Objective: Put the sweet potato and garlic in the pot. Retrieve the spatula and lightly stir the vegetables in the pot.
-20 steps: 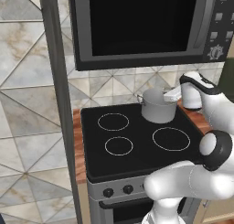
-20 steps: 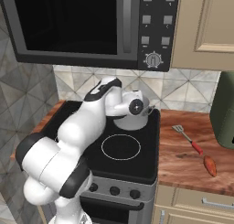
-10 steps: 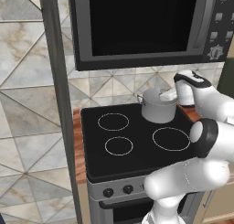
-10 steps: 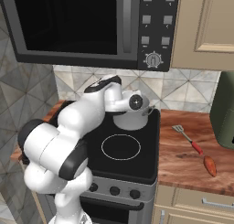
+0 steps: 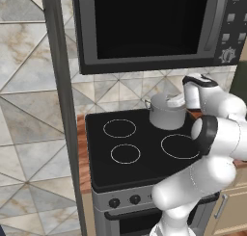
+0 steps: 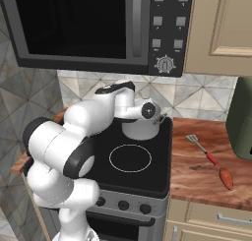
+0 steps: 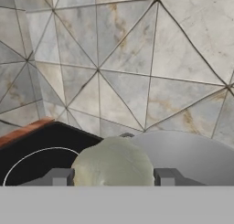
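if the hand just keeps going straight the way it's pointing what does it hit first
Probably the pot. The hand holds a pale garlic bulb between its fingers, with the pot's rim just ahead and the tiled wall behind it. Depth is hard to judge.

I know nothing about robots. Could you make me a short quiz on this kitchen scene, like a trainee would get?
1. True or false: the sweet potato already lies in the pot.
2. What does the end effector grip? A) the garlic B) a spoon C) nothing
3. Fill in: the red-handled spatula lies on the wooden counter, to the ____ of the stove.

Key: 1 false, it lies on the counter near the spatula. 2 A. 3 right.
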Controlling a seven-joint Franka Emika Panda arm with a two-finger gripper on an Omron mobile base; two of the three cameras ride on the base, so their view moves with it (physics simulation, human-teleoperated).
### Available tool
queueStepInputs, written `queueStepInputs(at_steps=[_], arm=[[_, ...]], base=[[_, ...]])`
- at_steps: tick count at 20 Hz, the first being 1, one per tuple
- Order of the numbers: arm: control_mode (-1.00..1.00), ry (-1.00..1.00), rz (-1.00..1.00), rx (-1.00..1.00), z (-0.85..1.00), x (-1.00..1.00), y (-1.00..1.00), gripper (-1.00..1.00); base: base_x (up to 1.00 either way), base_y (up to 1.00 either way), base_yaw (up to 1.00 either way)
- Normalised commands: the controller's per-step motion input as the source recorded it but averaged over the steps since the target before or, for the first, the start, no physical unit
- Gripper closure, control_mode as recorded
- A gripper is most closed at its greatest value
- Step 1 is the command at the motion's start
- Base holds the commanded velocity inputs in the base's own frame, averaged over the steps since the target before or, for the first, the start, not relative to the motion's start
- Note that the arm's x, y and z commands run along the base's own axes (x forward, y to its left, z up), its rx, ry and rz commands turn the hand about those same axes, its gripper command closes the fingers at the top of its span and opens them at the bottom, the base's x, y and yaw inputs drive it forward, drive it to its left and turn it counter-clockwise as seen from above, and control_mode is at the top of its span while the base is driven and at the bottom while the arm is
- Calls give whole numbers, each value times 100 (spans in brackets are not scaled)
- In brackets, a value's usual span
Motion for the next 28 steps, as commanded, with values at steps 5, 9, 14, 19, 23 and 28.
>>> queueStepInputs(at_steps=[5,9,14,19,23,28], arm=[[-100,0,1,0,-13,24,-3,100],[-100,0,0,0,-19,12,-5,100],[-100,0,0,0,-17,9,-4,100],[-100,0,0,0,-7,16,0,100],[-100,0,0,0,-2,22,0,100],[-100,0,0,0,-1,14,0,100]], base=[[0,0,0],[0,0,0],[0,0,0],[0,0,0],[0,0,0],[0,0,0]])
